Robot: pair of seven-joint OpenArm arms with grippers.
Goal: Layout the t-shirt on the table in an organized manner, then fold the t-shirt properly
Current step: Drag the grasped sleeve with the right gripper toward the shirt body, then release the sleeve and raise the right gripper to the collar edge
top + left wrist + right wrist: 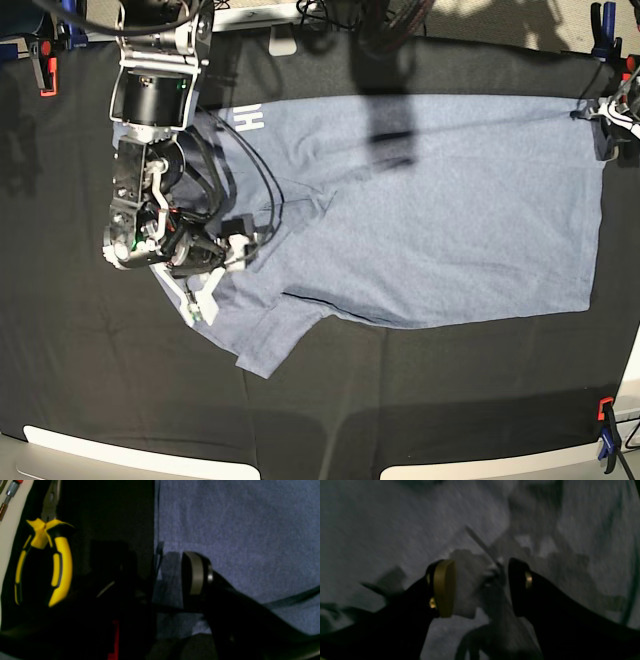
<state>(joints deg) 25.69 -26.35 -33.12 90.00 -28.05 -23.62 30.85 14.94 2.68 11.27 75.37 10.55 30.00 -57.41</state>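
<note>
The desk (100,380) is a broad spread of black cloth with faint creases, and the t-shirt (440,220) lies flat across its middle, body stretched sideways, hem toward the base view's right edge and collar end toward the left. White lettering (247,121) shows near the shirt's upper left corner, partly hidden by the right arm. One sleeve (275,340) juts out below the shirt's lower left edge, and a soft fold runs along the shirt's lower edge beside it. Around the shirt, clamps grip the cloth: an orange one (41,62) beyond the upper left corner, another orange one (604,410) with a blue one (610,452) below the lower right corner. Pale desk edge shows along the bottom, and cables and gear crowd the strip above the shirt. The right end effector (481,587) hangs over the shirt's collar end with its jaws apart, cloth visible between them and nothing grasped. The left end effector (160,577) sits at the shirt's upper right corner, straddling the hem edge, one pad (196,572) over the cloth; its other jaw is faint in shadow, and the gripper is part open and holds nothing. Right of that edge, yellow-handled pliers (42,560) lie on the black cloth.
</note>
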